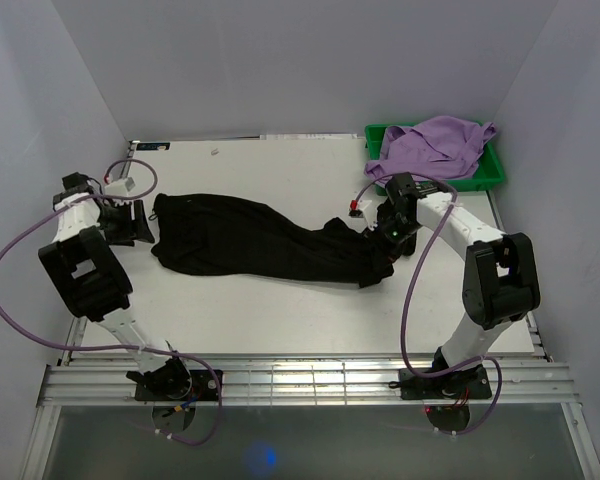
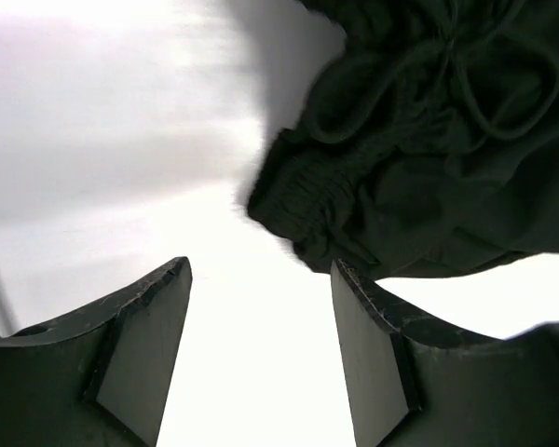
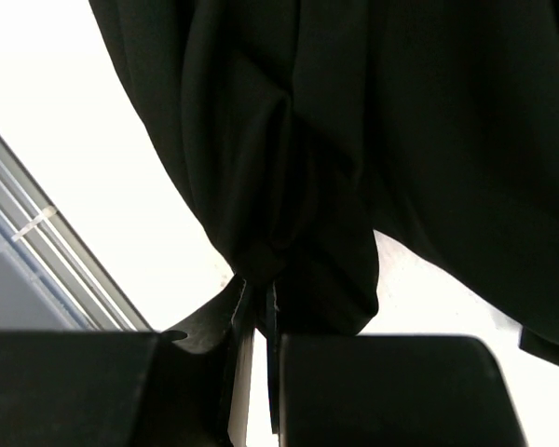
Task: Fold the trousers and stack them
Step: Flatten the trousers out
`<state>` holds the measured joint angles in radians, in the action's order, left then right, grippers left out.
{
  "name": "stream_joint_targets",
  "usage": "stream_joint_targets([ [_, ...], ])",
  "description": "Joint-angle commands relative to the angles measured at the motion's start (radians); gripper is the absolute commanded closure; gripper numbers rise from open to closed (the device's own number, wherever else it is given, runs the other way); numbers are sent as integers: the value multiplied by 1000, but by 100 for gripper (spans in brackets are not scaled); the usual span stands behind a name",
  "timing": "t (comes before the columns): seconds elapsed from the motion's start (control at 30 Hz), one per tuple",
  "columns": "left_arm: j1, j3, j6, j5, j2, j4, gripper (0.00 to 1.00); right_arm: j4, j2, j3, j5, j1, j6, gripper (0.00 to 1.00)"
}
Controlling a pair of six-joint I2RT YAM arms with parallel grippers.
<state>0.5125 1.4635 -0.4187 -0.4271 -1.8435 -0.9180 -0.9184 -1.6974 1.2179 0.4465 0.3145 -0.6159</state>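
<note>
Trousers (image 1: 260,240) lay spread across the table (image 1: 280,310).
Wrist views showed right gripper (image 3: 257,312) clamped on them, left gripper (image 2: 261,317) gaping.

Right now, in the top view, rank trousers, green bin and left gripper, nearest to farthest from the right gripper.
1. trousers, pinched in the right gripper.
2. green bin, far right corner.
3. left gripper, at the far left.

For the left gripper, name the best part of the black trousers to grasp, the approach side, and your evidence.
Probably the gathered waistband corner of the trousers, approached from the left arm's side: it bunches thick, lies flat and faces the open left gripper.
</note>
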Motion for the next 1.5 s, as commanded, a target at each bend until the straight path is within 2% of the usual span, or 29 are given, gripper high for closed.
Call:
stream_joint_targets([
  [0.0,-26,-74,-20,-38,-17,56,28,-120,-2,103,34,-3,-30,92],
  [0.13,-35,-118,-3,-36,-46,122,29,-190,8,150,31,-2,-51,92],
  [0.23,-52,-158,0,-6,-56,172,33,-229,27,189,11,-3,-85,92],
  [0.33,-62,-175,3,25,-75,188,66,-272,42,221,-15,-3,-111,92],
  [0.37,-60,-177,8,65,-77,186,87,-292,45,227,-20,-2,-116,92],
  [0.43,-48,-178,6,102,-66,189,100,-304,42,245,-32,-2,-123,92],
  [0.57,12,-144,-35,151,15,140,100,-330,10,313,-60,-3,-117,92],
  [0.7,81,-86,-127,192,78,7,100,-332,-53,315,-83,9,-93,92],
  [0.77,92,-92,-166,238,111,-8,100,-312,-88,298,-86,21,-73,91],
  [0.8,96,-103,-199,260,142,-9,100,-294,-106,278,-92,41,-55,79],
  [0.87,100,-126,-216,301,158,-9,100,-222,-114,262,-94,55,5,67],
  [0.9,100,-149,-219,307,162,-7,100,-200,-116,258,-89,61,24,49],
  [1.03,101,-198,-207,327,150,24,100,-128,-50,201,-89,46,44,22],
  [1.17,106,-223,-195,304,142,42,80,-73,53,92,-112,-46,8,21],
  [1.2,106,-218,-196,262,145,38,65,-57,74,71,-101,-64,5,24],
  [1.27,106,-203,-195,219,153,16,53,-30,91,2,-81,-92,16,25],
  [1.33,106,-178,-206,130,161,-10,41,88,116,-56,-129,-92,65,25],
  [1.47,103,-140,-219,42,188,-42,37,343,140,-153,-230,-92,137,23],
])
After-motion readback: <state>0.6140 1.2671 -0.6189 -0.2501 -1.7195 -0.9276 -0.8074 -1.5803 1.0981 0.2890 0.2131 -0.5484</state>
